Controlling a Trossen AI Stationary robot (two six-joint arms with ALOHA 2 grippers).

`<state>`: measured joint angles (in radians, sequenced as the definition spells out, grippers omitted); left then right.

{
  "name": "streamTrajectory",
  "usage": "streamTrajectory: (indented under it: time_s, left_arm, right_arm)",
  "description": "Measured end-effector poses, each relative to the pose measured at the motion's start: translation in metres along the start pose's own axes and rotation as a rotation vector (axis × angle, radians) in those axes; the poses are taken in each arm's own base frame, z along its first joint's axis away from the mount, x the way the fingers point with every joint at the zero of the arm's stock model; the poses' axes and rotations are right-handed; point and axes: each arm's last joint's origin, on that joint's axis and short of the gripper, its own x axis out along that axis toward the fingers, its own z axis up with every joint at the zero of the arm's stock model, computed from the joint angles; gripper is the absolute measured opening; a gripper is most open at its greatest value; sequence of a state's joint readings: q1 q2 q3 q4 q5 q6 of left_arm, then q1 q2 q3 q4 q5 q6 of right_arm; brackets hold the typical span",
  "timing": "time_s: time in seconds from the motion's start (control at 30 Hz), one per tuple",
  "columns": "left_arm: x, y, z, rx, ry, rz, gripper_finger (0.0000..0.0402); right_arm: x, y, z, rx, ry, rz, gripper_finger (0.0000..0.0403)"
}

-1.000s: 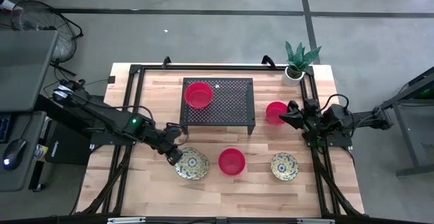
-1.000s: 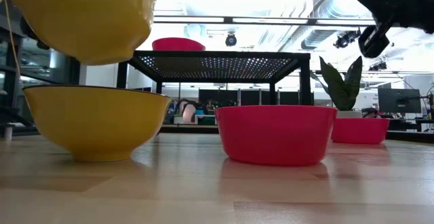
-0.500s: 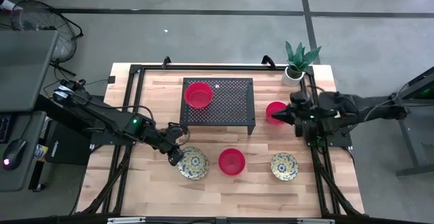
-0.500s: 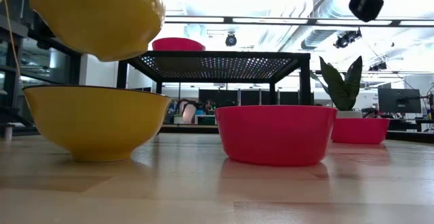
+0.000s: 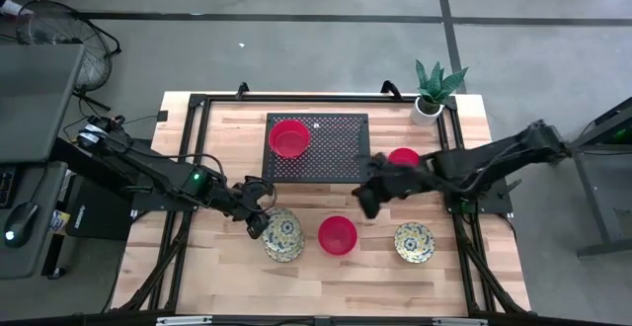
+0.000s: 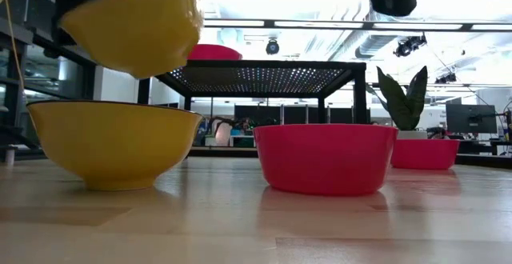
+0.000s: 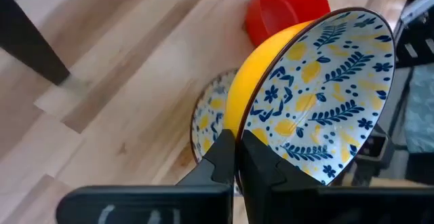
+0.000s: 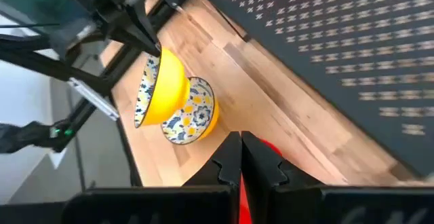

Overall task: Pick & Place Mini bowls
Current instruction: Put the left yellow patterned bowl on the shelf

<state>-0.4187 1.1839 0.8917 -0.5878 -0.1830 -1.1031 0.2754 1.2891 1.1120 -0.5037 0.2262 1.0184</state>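
My left gripper (image 5: 259, 225) is shut on a cream-yellow floral mini bowl (image 6: 136, 28) and holds it in the air over a second floral bowl (image 6: 112, 144) that rests on its base on the table. My right gripper (image 5: 361, 203) is shut and empty, high up by the near right corner of the black rack (image 5: 318, 148), over the middle red bowl (image 5: 337, 235). A red bowl (image 5: 288, 137) stands on the rack. Another red bowl (image 5: 403, 156) is partly behind the right arm. A third floral bowl (image 5: 414, 241) lies near right. My left gripper pinches the floral bowl's rim (image 7: 239, 119), one finger inside on the patterned wall and one outside on the yellow wall. The fingers come from the table's left. The bowl is lifted clear and tilted, its mouth turned toward the gripper, above the other floral bowl.
The black mesh rack stands at the table's far middle. A small white pot with a green plant (image 5: 429, 104) sits at the far right corner. Black frame rails run along the table's left and right sides. Bare wood lies along the near edge.
My right arm has swung from the table's right edge toward the left, past the right red bowl, to the rack's near right corner. My left gripper has carried the lifted floral bowl a little toward the right, still above the other floral bowl.
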Motion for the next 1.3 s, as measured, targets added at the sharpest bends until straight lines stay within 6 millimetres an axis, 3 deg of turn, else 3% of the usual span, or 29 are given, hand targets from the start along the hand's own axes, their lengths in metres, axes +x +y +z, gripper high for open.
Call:
streamTrajectory:
  time_s: [0.23,0.37,0.53,0.93,1.3]
  left_arm:
    - [0.000,-0.005,0.004,0.057,-0.087,-0.024,0.0000]
    - [0.000,-0.006,0.006,0.083,-0.132,-0.023,0.0000]
    - [-0.001,-0.010,0.009,0.124,-0.188,-0.041,0.0000]
    - [-0.003,-0.017,0.015,0.218,-0.276,-0.084,0.0000]
    - [-0.006,-0.022,0.021,0.259,-0.405,-0.072,0.0000]
  right_arm:
    - [0.037,0.040,-0.039,-0.037,-0.063,-0.077,0.0000]
    - [0.044,0.063,-0.061,-0.049,-0.186,-0.094,0.0000]
    - [0.049,0.084,-0.074,-0.079,-0.282,-0.105,0.0000]
    - [0.063,0.093,-0.059,-0.077,-0.135,0.063,0.0000]
    - [0.038,0.101,-0.079,-0.110,-0.394,-0.037,0.0000]
